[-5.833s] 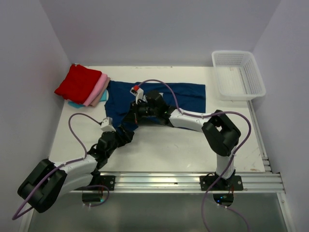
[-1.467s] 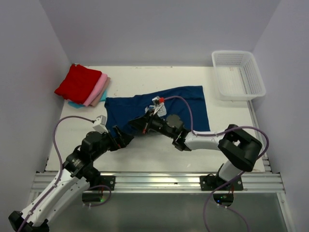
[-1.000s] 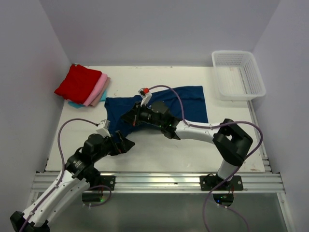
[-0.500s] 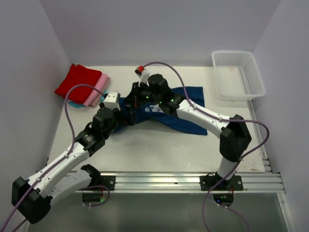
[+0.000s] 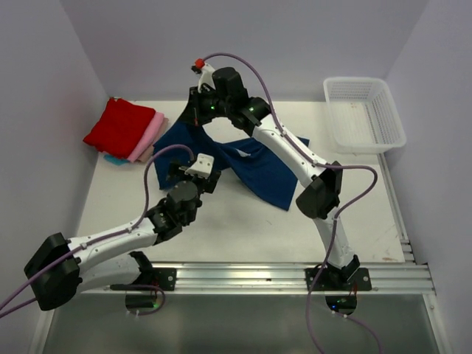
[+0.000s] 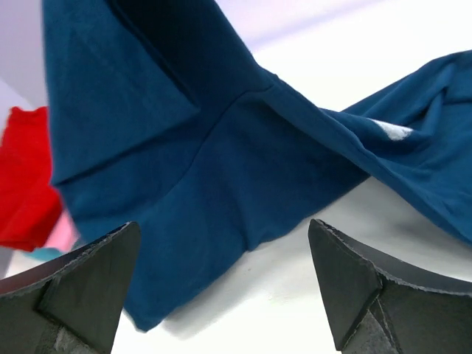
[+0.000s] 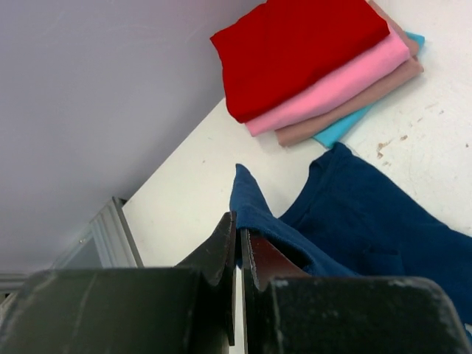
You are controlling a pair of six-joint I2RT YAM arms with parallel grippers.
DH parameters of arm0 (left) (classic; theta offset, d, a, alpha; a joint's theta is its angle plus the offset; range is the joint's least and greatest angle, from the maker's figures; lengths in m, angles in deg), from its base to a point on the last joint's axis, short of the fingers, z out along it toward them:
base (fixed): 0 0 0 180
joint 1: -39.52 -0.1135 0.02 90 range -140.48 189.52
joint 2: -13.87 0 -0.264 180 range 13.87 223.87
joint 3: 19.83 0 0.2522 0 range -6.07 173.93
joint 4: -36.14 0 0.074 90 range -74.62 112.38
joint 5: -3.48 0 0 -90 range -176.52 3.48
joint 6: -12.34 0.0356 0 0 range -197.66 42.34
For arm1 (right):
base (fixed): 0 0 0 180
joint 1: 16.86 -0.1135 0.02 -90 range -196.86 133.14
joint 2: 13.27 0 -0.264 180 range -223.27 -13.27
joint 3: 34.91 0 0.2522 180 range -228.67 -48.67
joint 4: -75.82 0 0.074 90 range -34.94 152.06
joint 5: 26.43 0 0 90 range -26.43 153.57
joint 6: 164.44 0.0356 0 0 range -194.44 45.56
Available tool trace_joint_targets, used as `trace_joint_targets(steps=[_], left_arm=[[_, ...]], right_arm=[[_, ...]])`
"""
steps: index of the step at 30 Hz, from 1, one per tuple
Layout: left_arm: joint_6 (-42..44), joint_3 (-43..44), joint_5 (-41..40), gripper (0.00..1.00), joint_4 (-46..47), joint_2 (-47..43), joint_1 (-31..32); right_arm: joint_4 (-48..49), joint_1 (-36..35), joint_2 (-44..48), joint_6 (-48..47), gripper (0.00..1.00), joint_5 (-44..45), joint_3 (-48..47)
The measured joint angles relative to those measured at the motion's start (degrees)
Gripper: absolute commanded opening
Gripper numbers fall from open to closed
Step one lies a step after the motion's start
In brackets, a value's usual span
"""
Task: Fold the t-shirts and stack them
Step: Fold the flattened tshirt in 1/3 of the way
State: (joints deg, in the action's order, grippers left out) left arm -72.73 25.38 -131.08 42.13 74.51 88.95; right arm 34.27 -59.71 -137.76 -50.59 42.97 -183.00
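Right claw (image 7: 237, 228) clamps navy t-shirt (image 5: 258, 175) edge, held high; left claw (image 6: 223, 228) agape, facing it.

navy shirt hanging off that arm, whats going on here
The right gripper is shut on an edge of the large navy blue t-shirt, holding it up over the white table while the rest trails on the surface. The left gripper is open, facing the hanging cloth without touching it. A folded stack topped by a red shirt sits at the far left.

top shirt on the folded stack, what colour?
Red; the top shirt shows best in the right wrist view.
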Motion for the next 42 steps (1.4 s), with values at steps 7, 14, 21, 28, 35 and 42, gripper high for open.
trace_joint_targets(steps=[7,14,21,28,35,42], left_arm=[[11.7,-4.8,-8.4,1.0,15.3,5.6,4.5],[20.1,-7.0,-13.2,1.0,30.0,17.3,4.6],[28.6,-6.7,-15.6,0.86,44.4,30.0,4.5],[30.5,-6.5,-15.9,0.36,49.4,34.3,3.3],[32.7,-6.6,-17.3,0.46,51.0,34.4,3.0],[41.4,-8.1,-19.1,0.0,52.5,36.9,3.5]], right_arm=[[-5.3,0.9,-4.5,-0.1,0.0,-1.5,-4.2],[-4.3,1.0,-1.4,-0.4,0.0,-2.8,6.3],[-3.1,1.0,3.8,-0.4,0.0,-3.4,12.9],[-1.2,1.0,9.6,-1.0,0.0,-4.3,16.7],[0.2,1.0,11.7,-1.2,0.0,-4.7,19.7],[0.4,1.0,11.7,-1.2,0.0,-4.7,20.1]])
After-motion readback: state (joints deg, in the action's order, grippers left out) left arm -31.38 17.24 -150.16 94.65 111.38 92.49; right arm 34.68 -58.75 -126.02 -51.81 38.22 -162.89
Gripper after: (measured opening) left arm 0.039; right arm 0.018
